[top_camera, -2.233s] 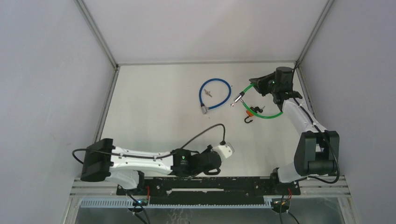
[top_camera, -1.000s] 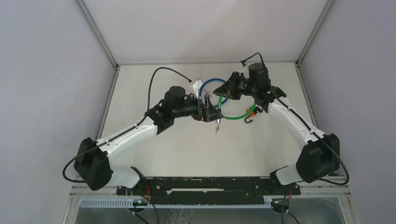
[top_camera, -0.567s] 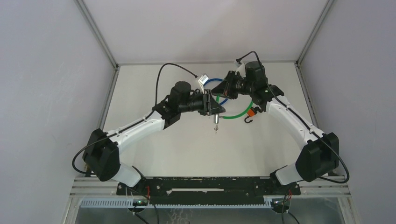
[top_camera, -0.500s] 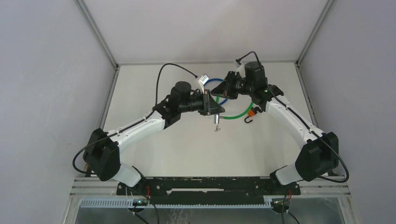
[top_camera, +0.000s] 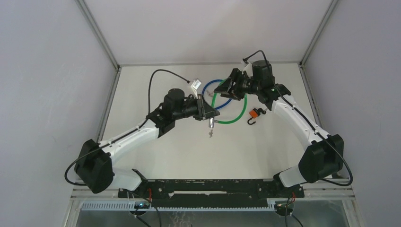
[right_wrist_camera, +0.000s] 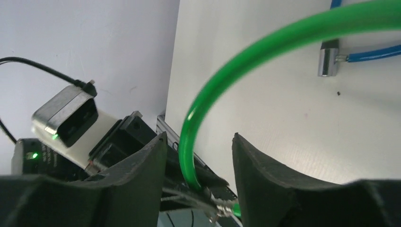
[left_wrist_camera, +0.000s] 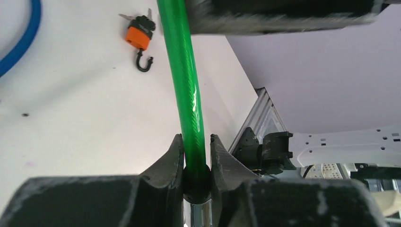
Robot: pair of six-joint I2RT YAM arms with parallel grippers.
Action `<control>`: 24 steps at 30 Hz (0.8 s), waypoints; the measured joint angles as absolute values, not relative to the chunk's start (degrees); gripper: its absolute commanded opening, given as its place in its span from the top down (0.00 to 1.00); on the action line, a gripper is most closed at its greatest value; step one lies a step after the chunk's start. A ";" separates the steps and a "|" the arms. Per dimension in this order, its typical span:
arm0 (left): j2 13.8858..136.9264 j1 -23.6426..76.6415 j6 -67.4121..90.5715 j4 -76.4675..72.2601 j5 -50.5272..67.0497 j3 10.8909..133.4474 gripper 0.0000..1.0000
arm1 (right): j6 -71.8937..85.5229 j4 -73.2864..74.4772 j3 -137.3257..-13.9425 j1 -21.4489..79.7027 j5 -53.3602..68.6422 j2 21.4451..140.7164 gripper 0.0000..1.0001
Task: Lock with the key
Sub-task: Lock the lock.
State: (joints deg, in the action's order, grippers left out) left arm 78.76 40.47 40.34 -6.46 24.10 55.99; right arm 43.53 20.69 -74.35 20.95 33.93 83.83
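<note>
Green cable lock (left_wrist_camera: pixel 187 85) looks light, springy, slick; we'd hold its stiff end, where left pincer (left_wrist_camera: pixel 196 141) clamps; right pincer (right_wrist_camera: pixel 198 138) gapes apart.

Green cable (left_wrist_camera: pixel 187 85), blue cable (left_wrist_camera: pixel 33 19), orange key (left_wrist_camera: pixel 140 38)

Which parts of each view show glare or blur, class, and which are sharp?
Left wrist: a white glare streak runs along the green cable; the orange key fob behind is fairly sharp. Right wrist: the near fingers are soft, out of focus. Top external: even light, no hard shadows.
</note>
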 measured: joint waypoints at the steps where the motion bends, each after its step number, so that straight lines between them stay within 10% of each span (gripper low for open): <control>1: 77.73 40.01 40.38 -6.74 23.97 54.76 1.00 | 43.57 20.99 -74.35 20.62 33.95 83.42 0.35; 14: 57.30 34.26 42.89 -27.83 16.58 31.57 1.00 | 54.57 0.08 -47.18 12.91 30.61 57.98 0.13; 24: 53.39 34.20 49.43 -53.10 9.54 23.14 1.00 | 61.54 -28.03 -33.87 25.39 34.48 65.41 0.01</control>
State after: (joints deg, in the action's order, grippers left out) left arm 53.39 34.20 49.43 -53.10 9.54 23.14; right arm 61.54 -28.03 -33.87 25.39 34.48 65.41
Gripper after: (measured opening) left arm 0.223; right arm 0.990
